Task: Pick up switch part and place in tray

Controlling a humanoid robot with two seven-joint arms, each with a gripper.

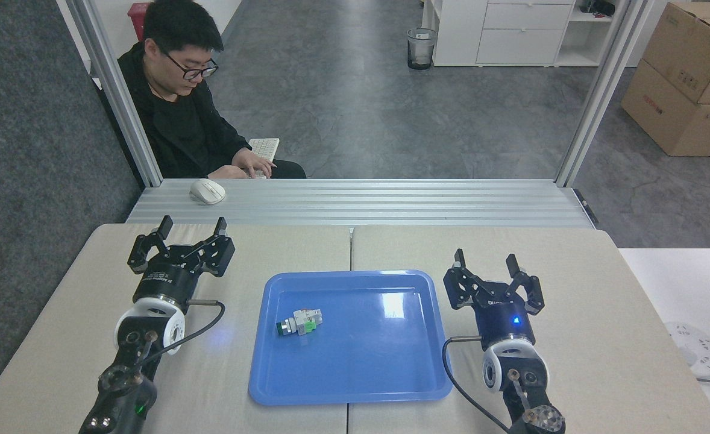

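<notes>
To the right of the spread, empty left claw (190, 236), the switch part (299, 321) lies inside the tray (355, 386) on the table (602, 313), the right claw (492, 268) is also spread, so the task seems finished.

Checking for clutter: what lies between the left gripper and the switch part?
Head view: between the left gripper and the switch part lie only bare tabletop, then the tray rim and blue floor.
</notes>
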